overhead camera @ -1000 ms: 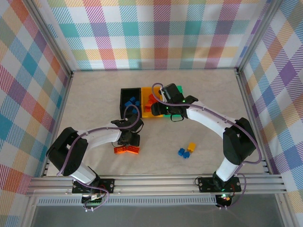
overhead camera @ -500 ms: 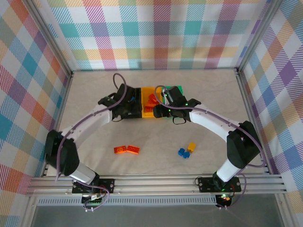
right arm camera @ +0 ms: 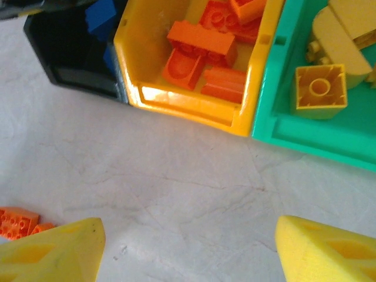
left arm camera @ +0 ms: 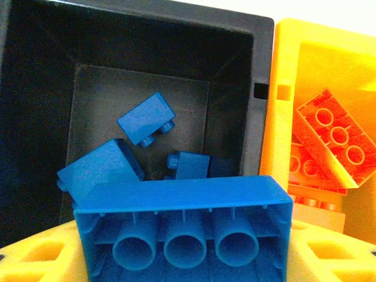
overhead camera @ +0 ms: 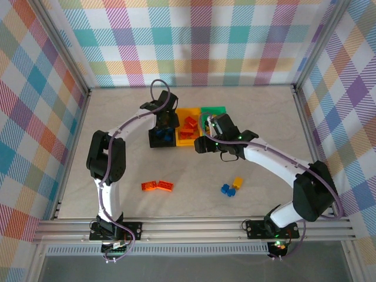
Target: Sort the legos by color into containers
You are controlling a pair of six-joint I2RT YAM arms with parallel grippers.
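My left gripper [overhead camera: 165,123] hangs over the black bin [overhead camera: 154,141], shut on a blue brick [left arm camera: 185,229] whose hollow underside faces the left wrist camera. Several blue bricks [left arm camera: 145,119] lie in the black bin [left arm camera: 258,59] below it. My right gripper [right arm camera: 188,252] is open and holds nothing, well above bare table just in front of the yellow-orange bin [right arm camera: 188,108], which holds orange bricks [right arm camera: 202,41]. The green bin [right arm camera: 305,129] holds yellow bricks [right arm camera: 320,88]. In the top view my right gripper [overhead camera: 204,143] sits at the near side of the bins.
Two orange bricks [overhead camera: 157,186] lie on the table left of centre, and they show at the left edge of the right wrist view as orange bricks [right arm camera: 17,222]. A blue brick [overhead camera: 227,190] and a yellow brick [overhead camera: 237,183] lie together right of centre. Plaid walls surround the table.
My left arm swung from near the loose orange bricks up to the black bin. My right gripper drew back from over the bins toward the near side.
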